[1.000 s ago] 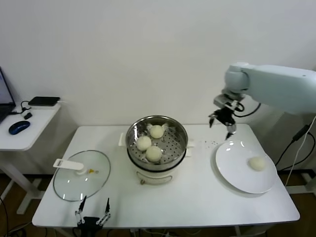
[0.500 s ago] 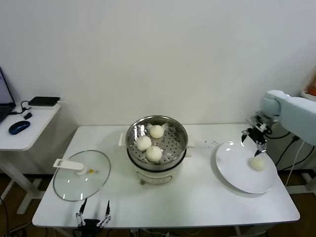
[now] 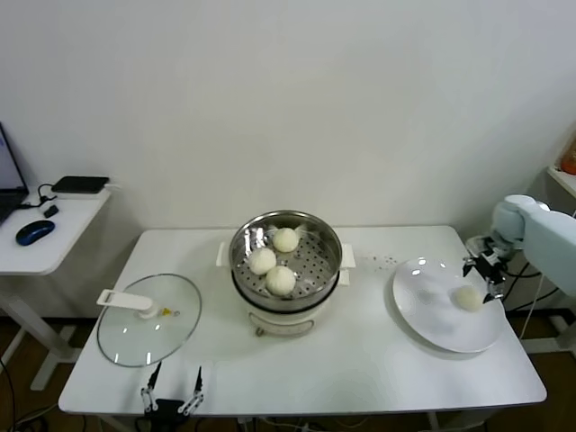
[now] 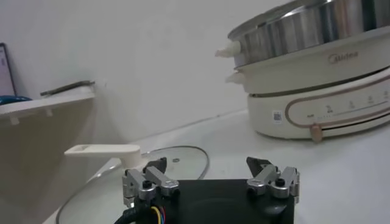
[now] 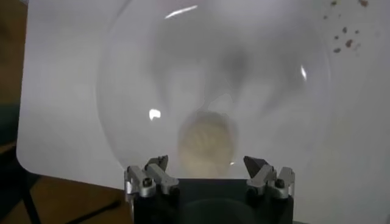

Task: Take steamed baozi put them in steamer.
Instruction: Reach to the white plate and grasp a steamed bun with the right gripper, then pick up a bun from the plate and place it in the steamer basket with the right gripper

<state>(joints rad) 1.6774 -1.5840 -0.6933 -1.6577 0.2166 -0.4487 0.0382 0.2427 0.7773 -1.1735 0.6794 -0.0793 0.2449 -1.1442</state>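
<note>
A white table (image 3: 360,360) stands against a plain white wall, with a low side desk at its left end.

The right gripper (image 3: 486,273) hangs above the far right edge of the white plate (image 3: 432,310), jaws spread wide and holding nothing. In the right wrist view its fingers (image 5: 155,173) frame the last baozi (image 3: 467,298) lying alone on the plate, close under them but untouched. The bun is round, with no long axis to speak of. The plate sits near the table's right edge, bare tabletop before it.

The steamer (image 3: 286,236) stands mid-table, three baozi (image 3: 273,261) clustered toward the left and middle of its perforated floor, open room on its right side. Its white base (image 4: 317,100) bears the word "Midea".

The left gripper (image 3: 171,396) rests low at the table's front edge, jaws apart and empty, just before the glass lid (image 3: 148,319), which lies flat left of the steamer.
</note>
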